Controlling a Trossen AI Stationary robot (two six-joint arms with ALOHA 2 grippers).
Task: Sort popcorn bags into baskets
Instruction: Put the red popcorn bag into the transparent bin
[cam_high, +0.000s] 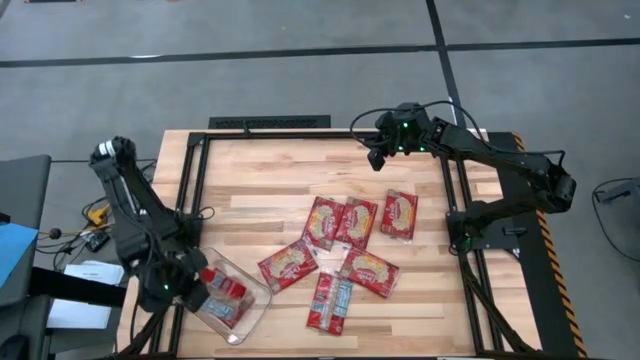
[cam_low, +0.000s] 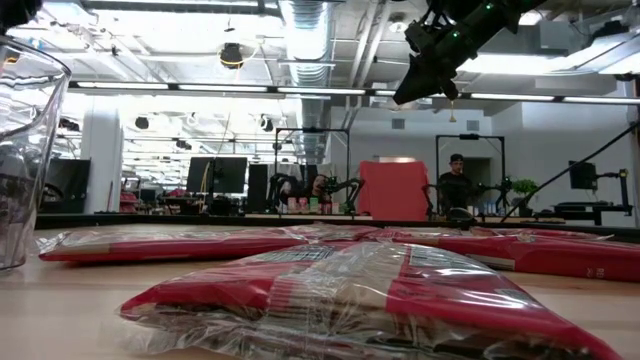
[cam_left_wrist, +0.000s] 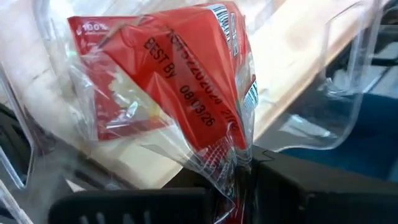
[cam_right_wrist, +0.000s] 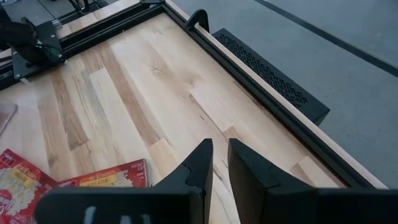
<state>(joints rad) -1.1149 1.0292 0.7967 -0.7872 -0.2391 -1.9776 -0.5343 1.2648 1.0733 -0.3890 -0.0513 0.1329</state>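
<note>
While the wooden worktop (cam_high: 260, 180) carries most of the load loose, the sorting looks only just begun. At its front left corner sits the clear basket (cam_high: 250, 311), holding what seem to be two red popcorn bags, one of them not yet let go. In a loose cluster near the middle of the worktop, well apart from the basket, six more popcorn bags (cam_high: 345, 255) lie flat, some overlapping; one shows a blue-white label. The left pincer (cam_high: 190, 290) reaches into the basket at its left end, clenched on a popcorn bag (cam_left_wrist: 168, 87) by the crinkled wrapper, with the basket's clear walls around it. My judgement is that this bag is about to be dropped, leaving six to fetch. The right pincer (cam_right_wrist: 214, 165) waits above the far edge of the worktop, fingers nearly together, grasping nothing.
</note>
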